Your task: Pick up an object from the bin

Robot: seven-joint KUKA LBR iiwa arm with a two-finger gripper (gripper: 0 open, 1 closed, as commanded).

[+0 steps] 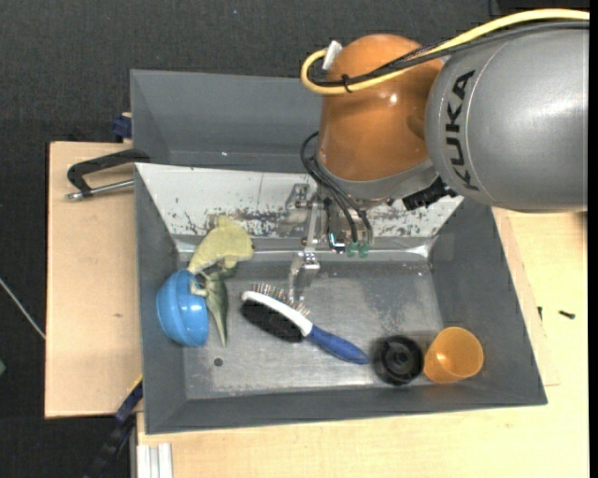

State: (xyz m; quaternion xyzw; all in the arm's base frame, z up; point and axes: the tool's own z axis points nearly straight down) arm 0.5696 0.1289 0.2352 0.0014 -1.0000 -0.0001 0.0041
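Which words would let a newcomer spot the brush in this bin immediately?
In the grey metal bin, look at the middle of the floor, close by the gripper. The brush lies slanted there; alone among its neighbours it has a black head, white bristles and a blue handle.

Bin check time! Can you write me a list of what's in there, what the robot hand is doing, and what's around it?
Surface: grey metal bin, floor bare in the middle, dark specks on the far wall.
Job's things: brush with black head, white bristles, blue handle, lying mid-floor, nearest the gripper.
Clutter: blue round thing at left, yellow-green floppy thing touching it; black round cap beside orange cup at front right.
Grippers: gripper hangs just behind the brush head, nothing seen in it.
Cables: yellow cable loops over the arm's orange cover.
Surroundings: dark floor behind the bin.
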